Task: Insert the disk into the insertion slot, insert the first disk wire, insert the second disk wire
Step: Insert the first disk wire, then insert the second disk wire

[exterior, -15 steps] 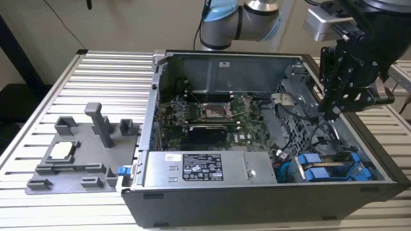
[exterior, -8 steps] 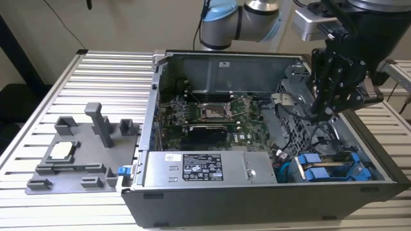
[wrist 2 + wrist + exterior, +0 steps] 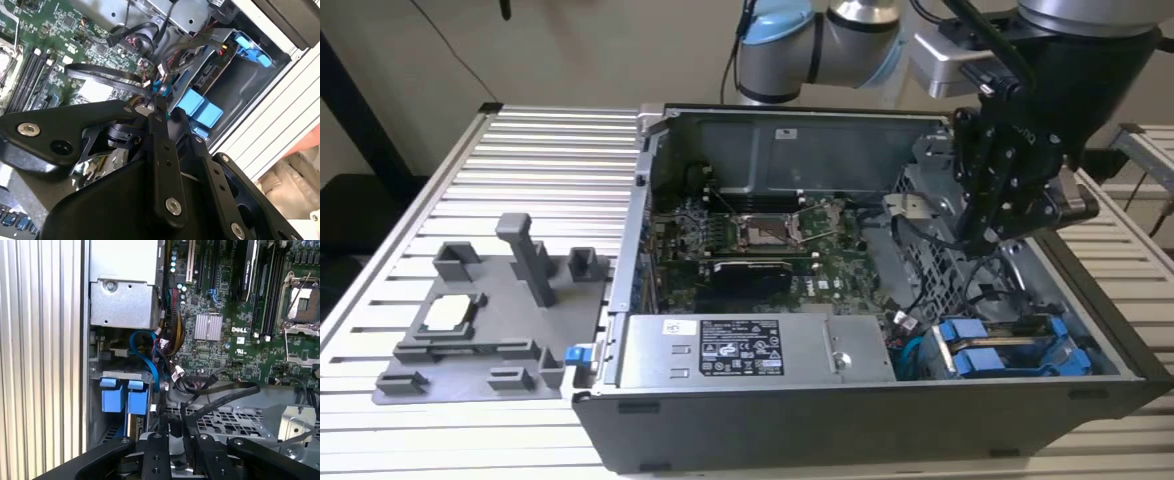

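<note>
1. The end effector [image 3: 175, 421] has its fingers [image 3: 163, 440] nearly together, seemingly clamped on a black wire [image 3: 225, 397].
2. The disk [image 3: 138, 401] sits in the insertion slot [image 3: 117, 376], just beside and ahead of the fingertips, blue front outward.

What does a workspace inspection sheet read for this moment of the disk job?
Surface: ribbed aluminium table carrying an open grey computer case.
Job's things: two bright blue plastic drive carriers sit side by side inside the case.
Clutter: grey plastic fixture tray at the exterior view's left.
Grippers: black gripper inside the case, near the carriers.
Cables: blue flat cable and black wires run near the carriers.
Surroundings: beige wall.
</note>
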You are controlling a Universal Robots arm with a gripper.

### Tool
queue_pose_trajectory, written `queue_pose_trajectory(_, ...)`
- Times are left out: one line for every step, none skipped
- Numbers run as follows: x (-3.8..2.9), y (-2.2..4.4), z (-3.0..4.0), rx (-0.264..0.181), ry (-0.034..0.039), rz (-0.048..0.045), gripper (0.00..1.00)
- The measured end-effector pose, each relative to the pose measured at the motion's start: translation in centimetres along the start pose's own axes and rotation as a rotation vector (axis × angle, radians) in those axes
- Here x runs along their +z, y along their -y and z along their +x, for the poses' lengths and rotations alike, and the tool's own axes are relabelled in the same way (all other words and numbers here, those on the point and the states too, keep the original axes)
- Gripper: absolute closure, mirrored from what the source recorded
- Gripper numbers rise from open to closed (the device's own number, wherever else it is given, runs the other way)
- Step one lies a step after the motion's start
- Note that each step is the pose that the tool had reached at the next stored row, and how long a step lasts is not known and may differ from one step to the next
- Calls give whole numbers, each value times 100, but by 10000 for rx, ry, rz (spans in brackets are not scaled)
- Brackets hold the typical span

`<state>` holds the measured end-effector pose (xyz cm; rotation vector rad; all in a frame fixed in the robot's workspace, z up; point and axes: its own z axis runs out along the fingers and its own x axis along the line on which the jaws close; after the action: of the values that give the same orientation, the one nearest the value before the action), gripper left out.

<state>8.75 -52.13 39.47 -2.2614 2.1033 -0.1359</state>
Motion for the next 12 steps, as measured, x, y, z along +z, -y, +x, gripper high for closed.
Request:
queue_pose_trajectory(8,-11,-2,-27,-15,23,73)
queue_pose_trajectory(17,-23,-3,-45,-21,56,73)
queue_pose_trajectory(25,-34,-4,-61,-25,93,73)
queue_pose_trajectory(33,-43,-5,-75,-27,137,73)
queue_pose_trajectory(38,-49,-6,-86,-29,180,73)
queue_pose_trajectory(42,-53,-7,-94,-32,218,73)
queue_pose_trajectory(44,-54,-7,-99,-35,243,73)
queue_pose_trajectory(46,-54,-7,-100,-39,264,73)
queue_pose_trajectory(48,-57,-7,-99,-43,282,73)
queue_pose_trajectory(50,-60,-7,-100,-51,289,73)
queue_pose_trajectory(52,-65,-8,-97,-59,290,73)
queue_pose_trajectory(54,-69,-8,-88,-65,291,73)
